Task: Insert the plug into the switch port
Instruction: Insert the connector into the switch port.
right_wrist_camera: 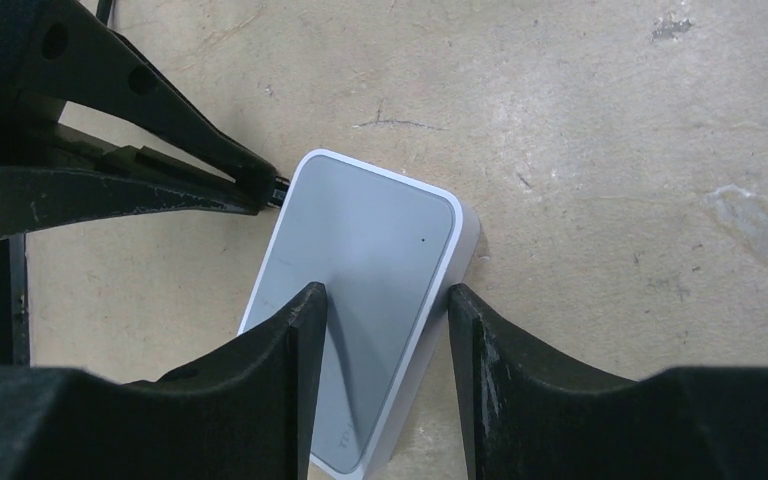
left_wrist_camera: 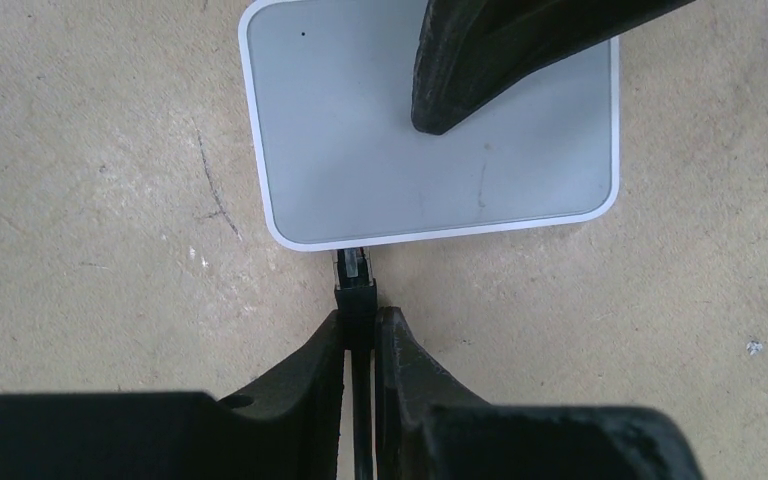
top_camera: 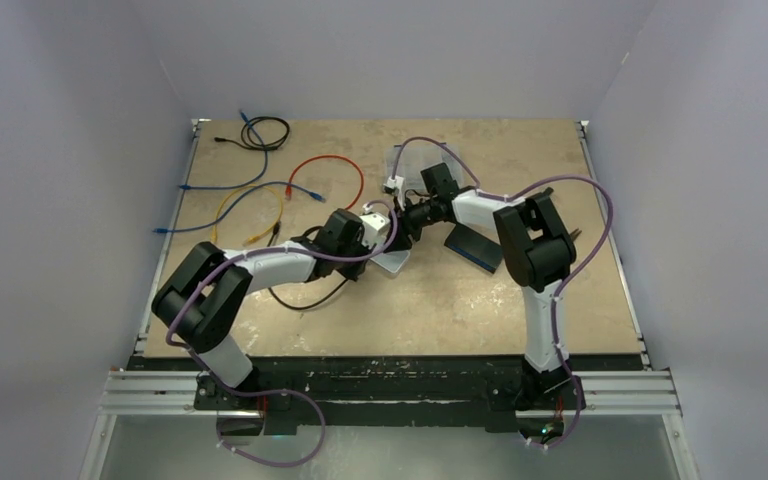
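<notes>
Heads-up on what you can't see: the port itself. In the left wrist view the switch (left_wrist_camera: 360, 130) shows only its grey top and white rim; the side that takes the plug faces away from the camera. The clear plug (left_wrist_camera: 353, 268) touches the near edge towards its left end. You can't tell how far in it is, if at all.

Left gripper (left_wrist_camera: 360, 318): fingers clamped together on the black boot just behind the plug, with the black cable (left_wrist_camera: 361, 430) running back between them.

Right gripper (right_wrist_camera: 385, 295): fingers apart. One is over the switch's top face and the other just beside its side wall. You can't tell if they pinch the box or only rest on it. The left wrist view catches only one of those fingers (left_wrist_camera: 480, 70), cut off by the top edge.

From the top view the two wrists cover nearly all of the switch, mid-table (top_camera: 560, 300).

Writing: faint lettering on the switch's top face low in the right wrist view, too blurred to read. One small dark dot on the top face.

Counts: one switch, one plug, two arms. Loose cables far left: one red (top_camera: 332, 160), one yellow (top_camera: 282, 208), one black coil (top_camera: 265, 132), and blue ones (top_camera: 222, 186) that overlap too much to count. One dark flat item (top_camera: 475, 250) sits by the right arm; you can't make out what it is.
</notes>
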### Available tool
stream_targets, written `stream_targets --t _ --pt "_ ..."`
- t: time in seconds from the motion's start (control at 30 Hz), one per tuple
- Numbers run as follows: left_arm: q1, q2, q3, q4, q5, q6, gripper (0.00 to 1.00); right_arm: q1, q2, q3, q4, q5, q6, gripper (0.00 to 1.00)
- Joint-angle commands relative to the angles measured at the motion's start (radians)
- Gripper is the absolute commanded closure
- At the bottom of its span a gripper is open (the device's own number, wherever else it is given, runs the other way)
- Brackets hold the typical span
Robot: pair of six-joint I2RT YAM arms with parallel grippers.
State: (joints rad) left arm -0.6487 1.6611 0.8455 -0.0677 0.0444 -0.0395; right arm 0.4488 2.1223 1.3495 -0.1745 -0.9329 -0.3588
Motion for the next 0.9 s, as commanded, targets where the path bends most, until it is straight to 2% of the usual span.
stream_targets --t 0.0,0.17,0.5,0.7,0.8,0.87 --pt "0.016 -0.007 -0.002 0.322 0.038 0.084 1.0 0.113 0.07 0.015 -0.204 -0.12 -0.121 0.51" --pt "0.019 -0.035 -0.034 0.383 0.029 0.137 1.0 0.142 0.088 0.046 -0.273 -0.134 -0.186 0.51" --pt "0.045 -0.028 -0.05 0.526 -0.002 0.033 1.0 0.187 0.127 0.114 -0.464 -0.215 -0.374 0.51" --pt "-0.098 -0.009 -0.04 0.568 -0.173 0.014 1.0 0.183 0.122 0.108 -0.434 -0.239 -0.341 0.51" --pt "-0.096 -0.034 -0.1 0.683 -0.178 -0.069 1.0 0.173 0.122 0.103 -0.429 -0.239 -0.33 0.51" --pt "-0.077 -0.058 -0.115 0.684 -0.225 -0.085 1.0 0.17 0.121 0.098 -0.421 -0.239 -0.322 0.51"
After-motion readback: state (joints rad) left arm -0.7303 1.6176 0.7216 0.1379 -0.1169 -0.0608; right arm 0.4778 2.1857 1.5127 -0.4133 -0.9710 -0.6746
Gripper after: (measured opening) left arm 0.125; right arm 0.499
